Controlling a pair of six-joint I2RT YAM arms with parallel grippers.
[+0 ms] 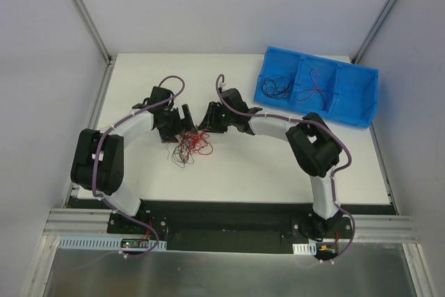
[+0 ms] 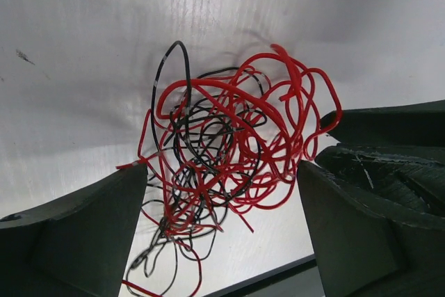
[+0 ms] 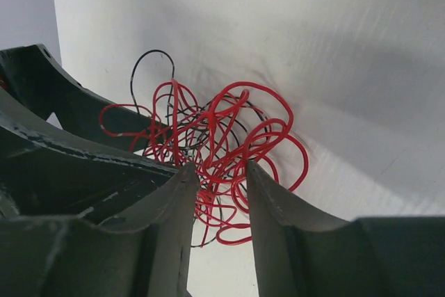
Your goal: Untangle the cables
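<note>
Cables (image 1: 190, 145) lie as one knot of red and black loops on the white surface (image 1: 278, 165), a little left of the middle of the top view. We see both arms bent inward over it. The left gripper (image 1: 182, 123) meets the knot from the upper left and the right gripper (image 1: 206, 123) from the upper right. Their tips stand near each other just above the knot's upper edge. A few thin black ends trail out of the knot toward the lower left.

In the left wrist view the jaws are wide apart. The two dark fingers (image 2: 76, 234) sit at the lower left and lower right of the frame, and the knot fills the space between them. A red end reaches the tip of the lower-left finger, but we cannot tell whether it rests on it.

In the right wrist view the jaws stand a narrow gap apart. The fingers (image 3: 167, 241) rise from the bottom edge, and several red loops hang loose in the gap, with the rest of the knot spread just beyond the tips.

A blue bin (image 1: 354, 99) with three compartments sits at the upper right of the surface, well apart from the knot. Its left compartment holds a black cable (image 1: 276, 87) and the middle one holds a reddish cable (image 1: 314, 90).
</note>
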